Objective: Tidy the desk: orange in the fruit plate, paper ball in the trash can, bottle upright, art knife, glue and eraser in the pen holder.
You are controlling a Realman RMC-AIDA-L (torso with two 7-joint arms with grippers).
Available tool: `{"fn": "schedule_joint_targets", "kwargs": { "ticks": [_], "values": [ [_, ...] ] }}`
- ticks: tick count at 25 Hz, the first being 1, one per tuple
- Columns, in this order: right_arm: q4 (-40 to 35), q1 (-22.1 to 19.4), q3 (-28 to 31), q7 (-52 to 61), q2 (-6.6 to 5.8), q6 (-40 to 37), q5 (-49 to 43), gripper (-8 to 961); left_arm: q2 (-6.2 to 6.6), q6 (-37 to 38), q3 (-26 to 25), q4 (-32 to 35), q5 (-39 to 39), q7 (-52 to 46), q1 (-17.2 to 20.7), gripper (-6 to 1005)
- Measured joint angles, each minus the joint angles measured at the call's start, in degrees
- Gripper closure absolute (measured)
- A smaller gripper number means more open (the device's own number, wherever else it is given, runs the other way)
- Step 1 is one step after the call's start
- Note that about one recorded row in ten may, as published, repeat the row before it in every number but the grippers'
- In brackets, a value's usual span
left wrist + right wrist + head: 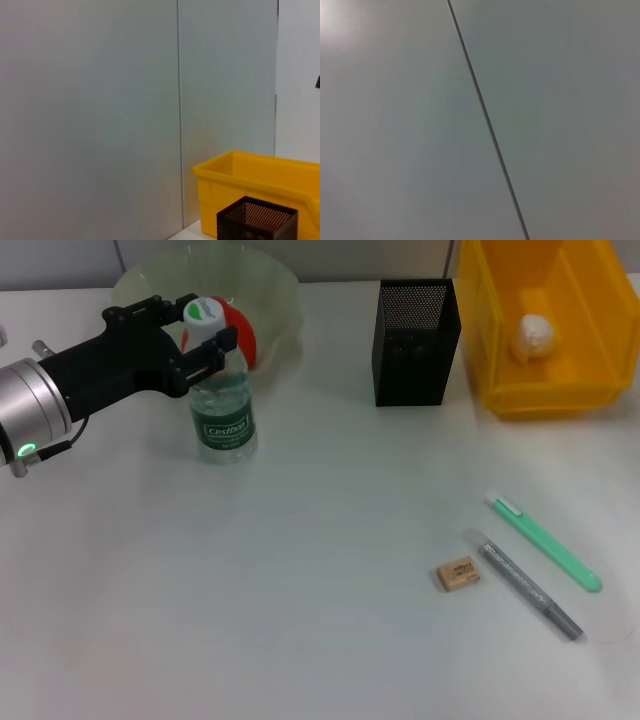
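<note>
Eraser (459, 573) front right, flat beside grey glue stick (530, 590) and green knife (545, 541); both long axes run diagonal, back-left to front-right. Bottle (222, 410) upright at back left, left gripper (197, 345) with fingers straddling its neck under cap, looks pinched but can't tell for sure. Orange (240, 332) in plate (275, 285), paper ball (533, 336) in bin (560, 370). Holder (415, 340) sits behind the trio. Right arm out of view, though its side is nearer them.

A white surface (300, 590) is seen, bounded at the back by grey wall panels (90, 115). A vertical seam (179, 100) is shown between two panels, and it appears slanted in the right wrist view
</note>
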Motion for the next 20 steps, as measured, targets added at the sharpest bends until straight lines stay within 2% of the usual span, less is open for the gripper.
{"fn": "schedule_joint_targets", "kwargs": {
  "ticks": [5, 8, 10, 14, 18, 19, 20],
  "values": [
    [0.0, -0.1, -0.1, 0.3, 0.00, 0.0, 0.0, 174, 0.08, 0.7, -0.1, 0.4, -0.7, -0.4, 0.0, 351],
    [0.0, -0.1, -0.3, 0.5, 0.00, -0.2, 0.0, 174, 0.14, 3.7, -0.8, 0.8, -4.4, -0.1, 0.1, 258],
    [-0.3, -0.2, -0.3, 1.8, -0.08, -1.3, -0.3, 174, 0.16, 5.0, -1.6, 0.8, -5.7, -0.1, 0.1, 259],
    [-3.0, -0.4, -0.4, 7.7, -0.49, -5.5, -3.8, 174, 0.31, 11.5, -6.8, 0.9, -9.2, -1.4, -0.4, 260],
    [-11.5, -0.5, -0.4, 18.3, -0.63, -9.3, -15.5, 174, 0.31, 14.2, -9.1, 0.9, -11.5, -1.1, -0.7, 261],
    [-17.8, -0.5, -0.4, 24.5, -0.41, -11.1, -22.8, 174, 0.28, 14.7, -9.7, 0.4, -13.7, -0.6, -0.9, 261],
    [-17.8, -0.5, -0.4, 24.5, -0.41, -11.1, -22.8, 174, 0.28, 14.7, -9.8, 0.3, -13.9, -0.5, -0.9, 262]
  ]
}}
